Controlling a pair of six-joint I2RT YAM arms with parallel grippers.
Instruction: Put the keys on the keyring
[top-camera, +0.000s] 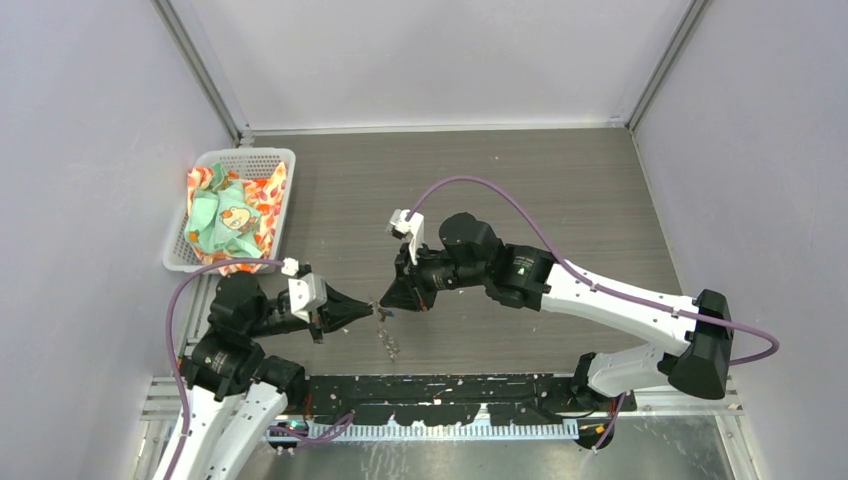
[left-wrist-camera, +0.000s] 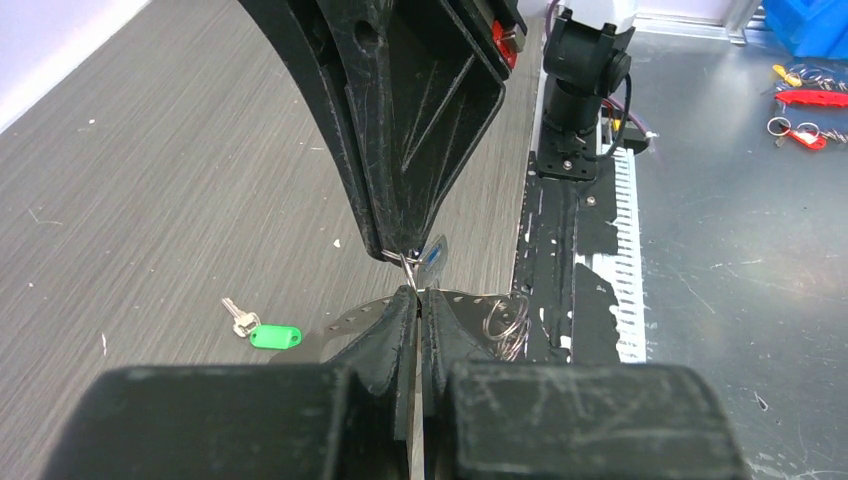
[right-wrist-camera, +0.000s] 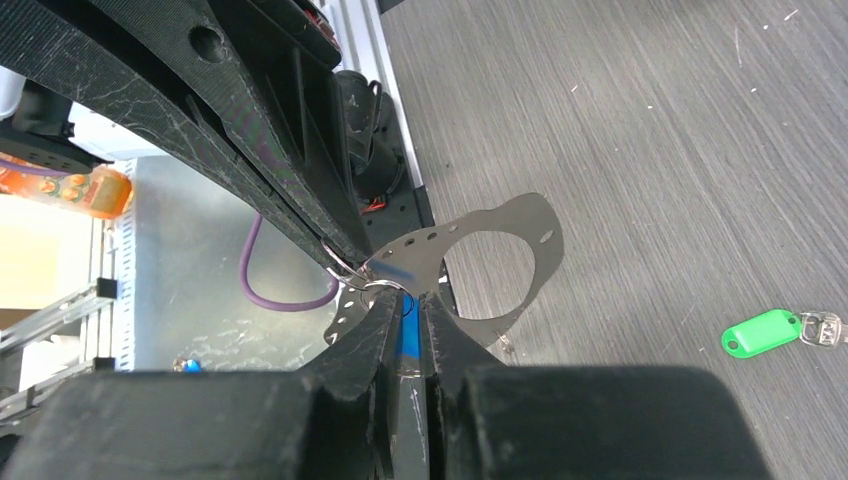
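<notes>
The keyring (right-wrist-camera: 437, 235), a thin grey metal loop with small holes, hangs between my two gripper tips above the table; it also shows in the left wrist view (left-wrist-camera: 350, 318) and in the top view (top-camera: 386, 338). My left gripper (left-wrist-camera: 415, 293) is shut on it at a small wire ring. My right gripper (right-wrist-camera: 410, 300) is starting to open at a wire ring by the blue-headed key (right-wrist-camera: 407, 338), tip to tip with the left gripper (top-camera: 368, 305). The blue head also shows in the left wrist view (left-wrist-camera: 433, 255). The green-headed key (left-wrist-camera: 262, 330) lies loose on the table, also seen in the right wrist view (right-wrist-camera: 765, 332).
A white basket (top-camera: 181, 255) with colourful cloth stands at the far left. Grey walls enclose the wooden table (top-camera: 500, 180). A black base rail (top-camera: 450, 395) runs along the near edge. Spare wire rings (left-wrist-camera: 505, 320) hang from the loop.
</notes>
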